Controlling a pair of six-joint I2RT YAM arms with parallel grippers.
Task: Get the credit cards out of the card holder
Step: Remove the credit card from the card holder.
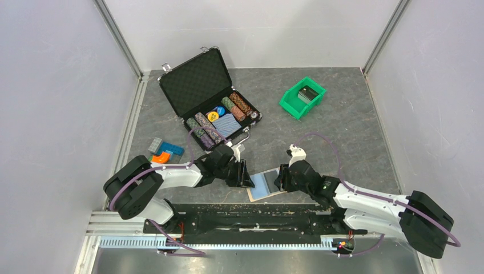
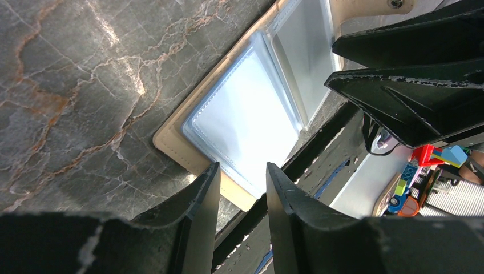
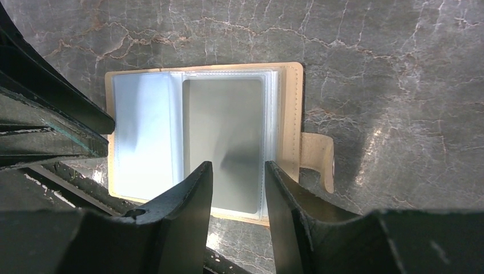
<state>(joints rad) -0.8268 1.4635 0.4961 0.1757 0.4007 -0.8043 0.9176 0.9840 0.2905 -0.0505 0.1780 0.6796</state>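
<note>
Tan card holder (image 1: 263,185) lies open flat at the near edge of the table (image 1: 354,131), between both my grippers.
My right gripper (image 3: 236,168) hangs over the near short edge of the grey card (image 3: 225,125), fingers slightly parted and empty. My left gripper (image 2: 242,168), also parted and empty, sits at the light-blue leaf (image 2: 245,120)'s corner. Right is nearer the card. The holder's spread runs roughly left-right, with spine and card long axis near-far. The tab (image 3: 319,160) points to my right. My call: left pins, right pulls.
</note>
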